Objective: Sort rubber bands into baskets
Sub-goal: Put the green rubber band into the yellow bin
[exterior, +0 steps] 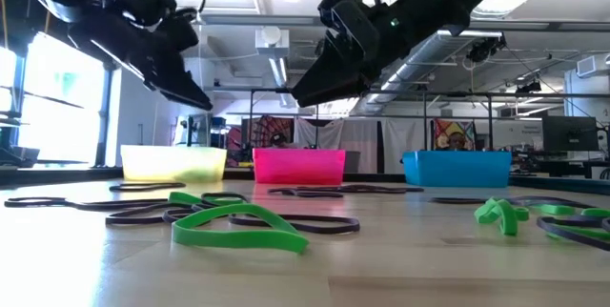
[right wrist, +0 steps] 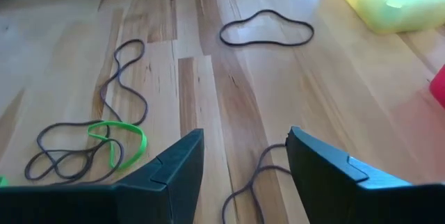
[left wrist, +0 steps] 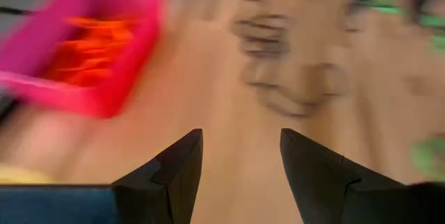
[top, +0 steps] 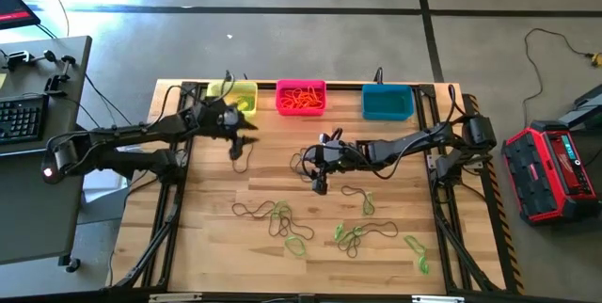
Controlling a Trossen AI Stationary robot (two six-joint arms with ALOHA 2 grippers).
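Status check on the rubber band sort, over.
Left gripper open, empty, near yellow plastic basket. Right gripper open, empty, mid-table. Orange bands in pink basket; green and dark rubber bands loose on wooden table. Nothing in the way.

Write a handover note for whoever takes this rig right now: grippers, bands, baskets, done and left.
Left gripper: open, empty, in front of the yellow plastic basket.
Right gripper: open, empty, mid-table above dark bands.
Done: orange rubber bands are in the pink plastic basket; some green ones are in the yellow.
Left: green rubber bands and dark rubber bands remain on the wooden table. The teal plastic basket looks empty.
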